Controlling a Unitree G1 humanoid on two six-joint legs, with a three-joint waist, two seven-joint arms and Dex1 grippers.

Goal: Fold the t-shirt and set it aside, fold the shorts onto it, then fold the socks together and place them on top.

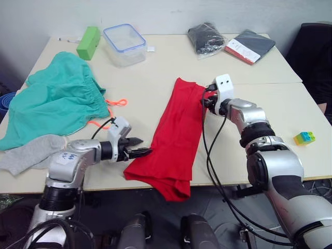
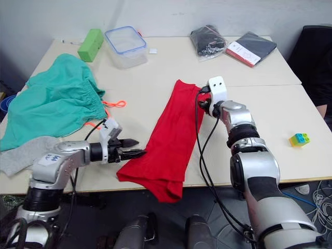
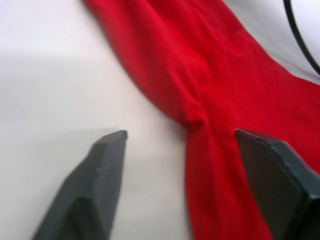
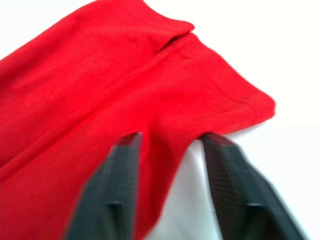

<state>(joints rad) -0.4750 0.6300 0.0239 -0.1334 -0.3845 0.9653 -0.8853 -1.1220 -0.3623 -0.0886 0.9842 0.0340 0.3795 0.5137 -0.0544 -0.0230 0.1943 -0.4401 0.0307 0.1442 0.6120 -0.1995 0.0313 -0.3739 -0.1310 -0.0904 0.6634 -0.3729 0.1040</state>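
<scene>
A: Item one, the t-shirt?
B: Laid out as a long folded strip on the table, its near end draped over the front edge.

A: The grippers?
B: The left gripper is held spread beside the strip's near left edge, one finger over the cloth. The right gripper is spread over the far right corner.

A: Remaining stock?
B: The shorts are heaped far left, the socks just before them.
</scene>
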